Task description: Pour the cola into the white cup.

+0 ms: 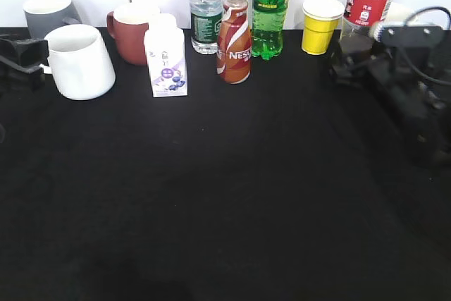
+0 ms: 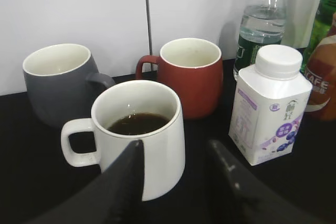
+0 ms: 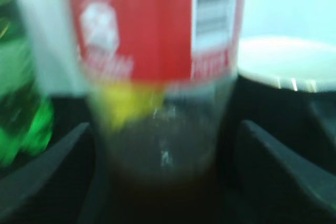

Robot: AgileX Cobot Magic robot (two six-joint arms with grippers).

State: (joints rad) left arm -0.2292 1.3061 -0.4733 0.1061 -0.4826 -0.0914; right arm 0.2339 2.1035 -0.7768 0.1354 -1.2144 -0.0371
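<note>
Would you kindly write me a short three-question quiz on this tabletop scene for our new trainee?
1. True or false: the white cup already holds dark liquid.
2. Which stands directly behind the milk carton in the left wrist view? A) water bottle B) grey mug C) yellow paper cup
3. Fill in: the right gripper has its fingers on either side of the ____.

Key: 1 true; 2 A; 3 cola bottle.

cola bottle point(image 1: 368, 1) far right, cup point(image 1: 79, 61) far left
</note>
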